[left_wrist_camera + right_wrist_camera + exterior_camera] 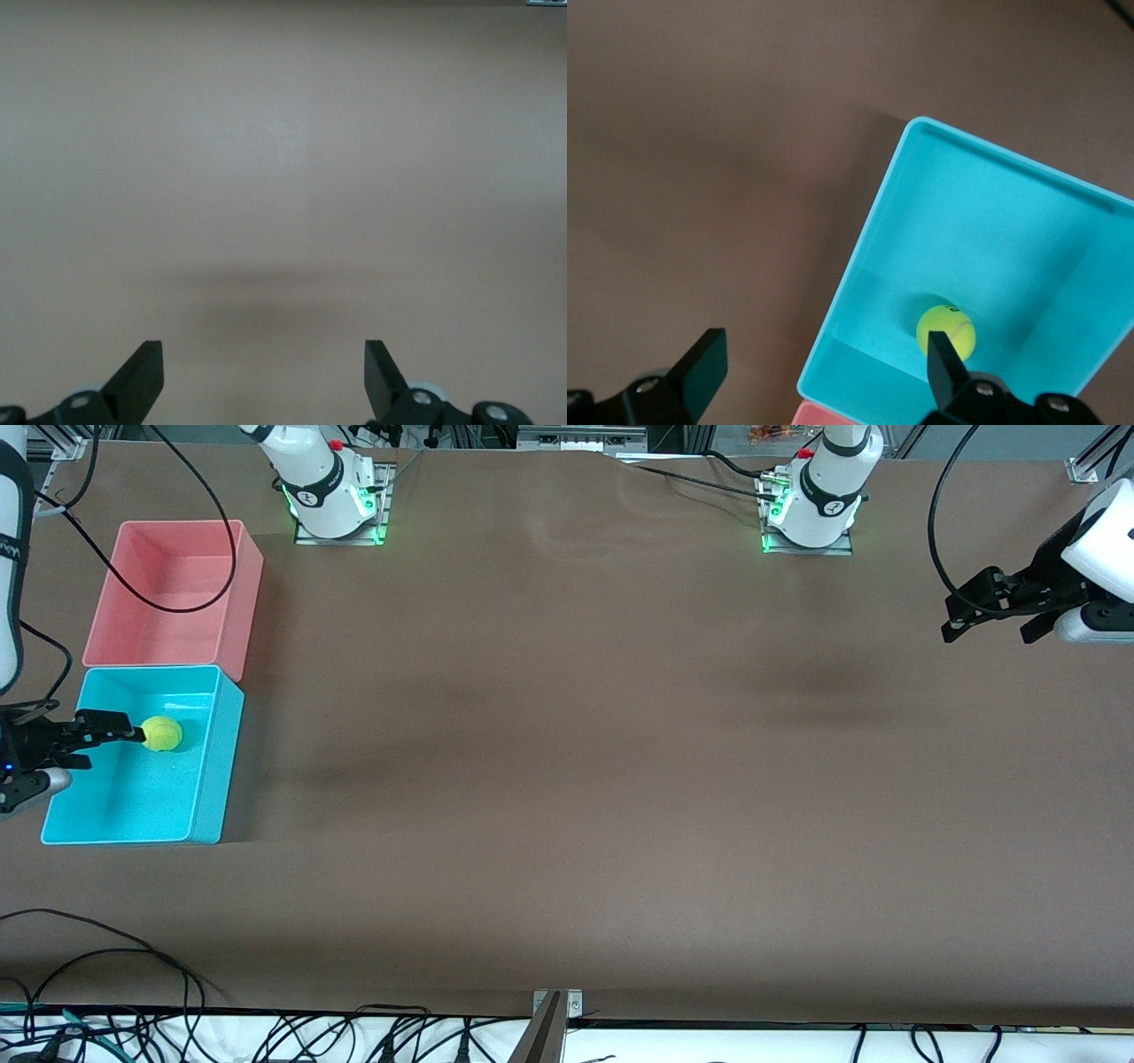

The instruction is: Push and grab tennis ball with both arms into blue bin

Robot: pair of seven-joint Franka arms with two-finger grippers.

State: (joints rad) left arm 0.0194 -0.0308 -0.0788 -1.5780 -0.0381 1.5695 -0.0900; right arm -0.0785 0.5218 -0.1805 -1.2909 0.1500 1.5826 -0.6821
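1. A wide brown tabletop [585,779] fills nearly the whole front view, its surface matte and plain.
2. Soft dark shadows lie across its middle.
3. Along the edge nearest the front camera runs a white strip strewn with black cables [266,1036].
4. A metal bracket [556,1005] sits at the middle of that edge.
5. Aluminium framing [1094,465] shows at a corner of the robots' edge.

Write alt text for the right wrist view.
A tennis ball lies inside the blue bin on the brown table, seen past the open right gripper. A sliver of the pink bin shows beside the blue one.
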